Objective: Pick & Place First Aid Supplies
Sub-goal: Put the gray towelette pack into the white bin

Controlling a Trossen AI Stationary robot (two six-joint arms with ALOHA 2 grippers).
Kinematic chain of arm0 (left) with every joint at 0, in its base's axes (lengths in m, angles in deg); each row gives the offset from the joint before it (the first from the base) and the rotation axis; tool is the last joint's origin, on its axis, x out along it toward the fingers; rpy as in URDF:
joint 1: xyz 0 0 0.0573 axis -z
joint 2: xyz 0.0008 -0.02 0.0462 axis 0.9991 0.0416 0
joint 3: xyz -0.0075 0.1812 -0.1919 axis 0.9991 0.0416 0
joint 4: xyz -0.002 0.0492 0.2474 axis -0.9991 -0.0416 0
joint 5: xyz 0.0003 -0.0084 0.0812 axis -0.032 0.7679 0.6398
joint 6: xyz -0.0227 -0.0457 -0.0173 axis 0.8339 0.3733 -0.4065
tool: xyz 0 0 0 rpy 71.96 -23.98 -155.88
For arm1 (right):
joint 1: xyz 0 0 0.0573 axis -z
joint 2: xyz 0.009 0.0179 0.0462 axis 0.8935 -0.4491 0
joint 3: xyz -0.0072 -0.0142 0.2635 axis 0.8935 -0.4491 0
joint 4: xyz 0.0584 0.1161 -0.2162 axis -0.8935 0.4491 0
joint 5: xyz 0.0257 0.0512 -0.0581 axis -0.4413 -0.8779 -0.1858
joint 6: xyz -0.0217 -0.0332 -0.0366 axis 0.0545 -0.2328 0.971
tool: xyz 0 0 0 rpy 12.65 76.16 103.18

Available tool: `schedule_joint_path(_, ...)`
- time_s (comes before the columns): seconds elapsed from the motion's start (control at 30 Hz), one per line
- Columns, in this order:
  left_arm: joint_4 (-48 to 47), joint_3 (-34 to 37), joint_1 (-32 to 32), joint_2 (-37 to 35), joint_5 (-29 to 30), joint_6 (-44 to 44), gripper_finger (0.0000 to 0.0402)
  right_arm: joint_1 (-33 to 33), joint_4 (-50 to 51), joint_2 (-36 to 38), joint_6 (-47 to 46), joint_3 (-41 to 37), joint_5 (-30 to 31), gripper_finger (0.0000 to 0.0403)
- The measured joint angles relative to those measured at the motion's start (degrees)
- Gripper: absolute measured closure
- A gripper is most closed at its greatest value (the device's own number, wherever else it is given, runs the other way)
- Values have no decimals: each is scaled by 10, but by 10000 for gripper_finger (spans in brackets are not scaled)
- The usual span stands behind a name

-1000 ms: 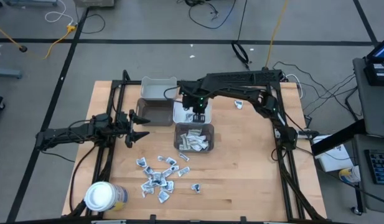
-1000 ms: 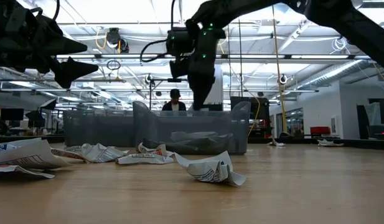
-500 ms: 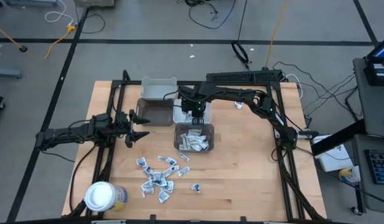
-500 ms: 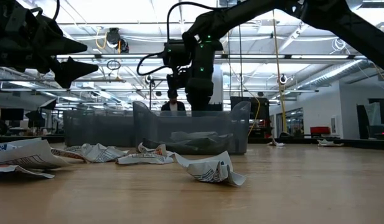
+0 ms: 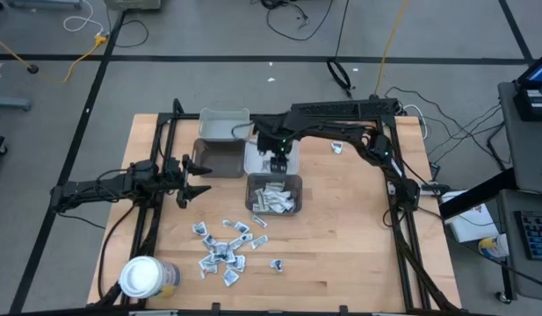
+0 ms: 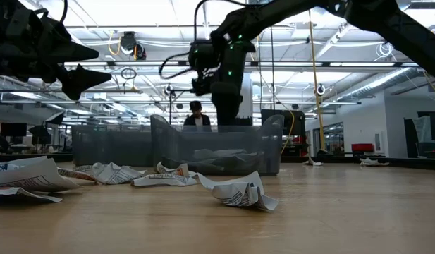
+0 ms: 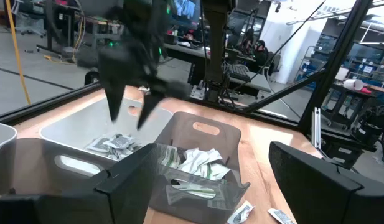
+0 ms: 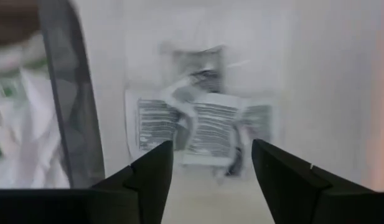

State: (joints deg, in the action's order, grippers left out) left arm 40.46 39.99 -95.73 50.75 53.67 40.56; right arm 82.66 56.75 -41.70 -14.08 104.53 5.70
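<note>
Directly beneath the right claw, inside the white bin, lie a few printed packets; the right wrist view looks straight down on them between the two dark fingers, which stand apart with nothing held between them. The packets rest flat on the bin's floor, clear of both fingertips. Just beside that claw, toward the bench's front edge, the clear grey bin holds a heap of more packets, white with dark print and some pale-green strips. Farther from the claw, on the bare bench, a loose scatter of crumpled packets lies in a cluster, with one packet a little apart from the rest. In the low view the nearest of these sits in front of the grey bin. The left claw hangs well apart from the scatter, fingers spread and empty, near a dark grey bin. A white-lidded jar stands at the bench's front corner.
</note>
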Motion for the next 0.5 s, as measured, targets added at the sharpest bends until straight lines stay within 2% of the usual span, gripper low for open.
schedule_joint_path(0.5,0,0,0,0,0,0,91,43,-2,59,-368,0,1,186)
